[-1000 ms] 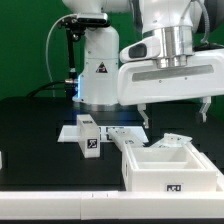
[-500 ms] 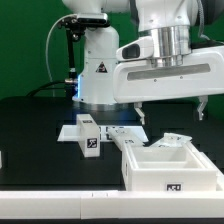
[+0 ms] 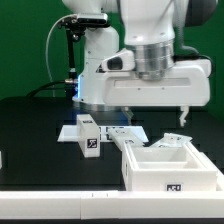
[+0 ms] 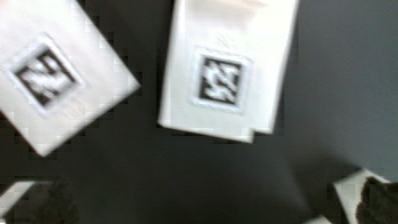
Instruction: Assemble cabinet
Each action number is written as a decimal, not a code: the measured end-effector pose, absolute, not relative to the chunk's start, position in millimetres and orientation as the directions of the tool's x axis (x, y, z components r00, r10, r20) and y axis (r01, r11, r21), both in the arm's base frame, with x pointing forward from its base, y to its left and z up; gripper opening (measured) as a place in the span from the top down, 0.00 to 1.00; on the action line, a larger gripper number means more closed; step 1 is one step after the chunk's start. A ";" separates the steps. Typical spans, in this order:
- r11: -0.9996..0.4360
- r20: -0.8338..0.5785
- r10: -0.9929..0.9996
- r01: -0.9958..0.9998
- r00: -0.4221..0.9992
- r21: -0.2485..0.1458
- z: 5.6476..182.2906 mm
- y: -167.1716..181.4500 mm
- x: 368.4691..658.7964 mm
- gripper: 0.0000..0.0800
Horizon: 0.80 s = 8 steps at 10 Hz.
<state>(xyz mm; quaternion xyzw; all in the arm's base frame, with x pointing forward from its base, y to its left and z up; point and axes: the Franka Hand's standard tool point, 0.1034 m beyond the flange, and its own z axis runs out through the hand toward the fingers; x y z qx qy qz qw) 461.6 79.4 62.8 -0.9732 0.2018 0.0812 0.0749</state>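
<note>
Swung toward the exterior view's left since a second ago, the tool (image 3: 155, 116) now hangs wide open and empty above the loose parts behind the cabinet box (image 3: 150, 176).

Nothing is gripped, so the step in hand looks like the reach for a panel. The wrist view looks down on two flat white panels lying apart on the black tabletop (image 4: 214, 180). One panel (image 4: 222, 70) is nearly square to the camera and the other panel (image 4: 54, 80) is turned cornerwise, and each bears a black-and-white tag. The next move calls for settling on one panel, lining the jaws across its narrower width, and descending. The box sits open-topped at the near side toward the exterior view's right, white and thick-walled, with a tag on its front face. A small tagged upright part (image 3: 90, 138) stands apart from it, to the exterior view's left.
</note>
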 end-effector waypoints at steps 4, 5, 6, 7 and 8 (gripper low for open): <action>-0.894 -0.323 -0.378 -0.433 0.868 -0.117 70.1 66.1 476.1 0.00; -0.875 -0.323 -0.422 -0.474 0.847 -0.100 67.5 63.1 472.8 0.00; -0.832 -0.323 -0.507 -0.552 0.799 -0.060 61.8 55.1 461.1 0.00; -0.716 -0.302 -0.668 -0.698 0.680 0.013 58.6 54.9 447.6 0.00; -0.666 -0.291 -0.715 -0.746 0.635 0.007 55.9 54.1 443.5 0.00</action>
